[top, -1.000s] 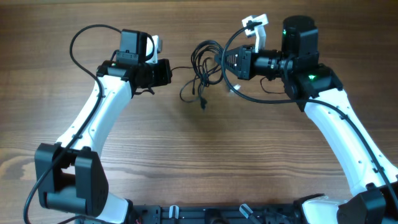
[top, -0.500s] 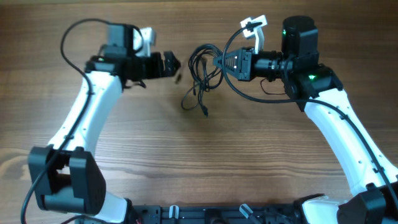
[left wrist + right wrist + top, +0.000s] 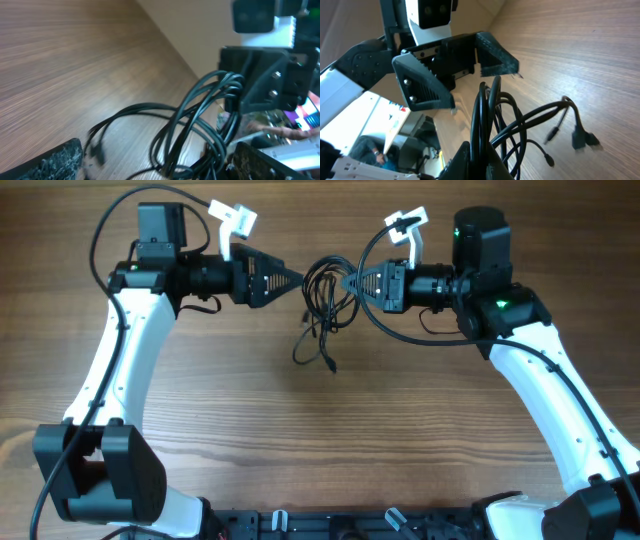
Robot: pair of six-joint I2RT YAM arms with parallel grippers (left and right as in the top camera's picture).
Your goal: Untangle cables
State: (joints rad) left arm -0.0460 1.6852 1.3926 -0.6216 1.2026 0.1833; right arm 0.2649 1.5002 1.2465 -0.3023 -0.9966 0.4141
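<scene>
Thin glossy black cables (image 3: 327, 292) loop over woodgrain table (image 3: 330, 440).

A wooden table (image 3: 320, 450) with light-brown grain running lengthwise is shown from overhead, evenly lit, with soft shadows cast on it. In the left wrist view its far edge is bounded by a plain beige surface (image 3: 200, 25), and blurred coloured clutter (image 3: 305, 120) is seen at lower right. In the right wrist view a beige wall (image 3: 345, 30) is seen at upper left, with blurred white panels (image 3: 365, 120) beneath.
</scene>
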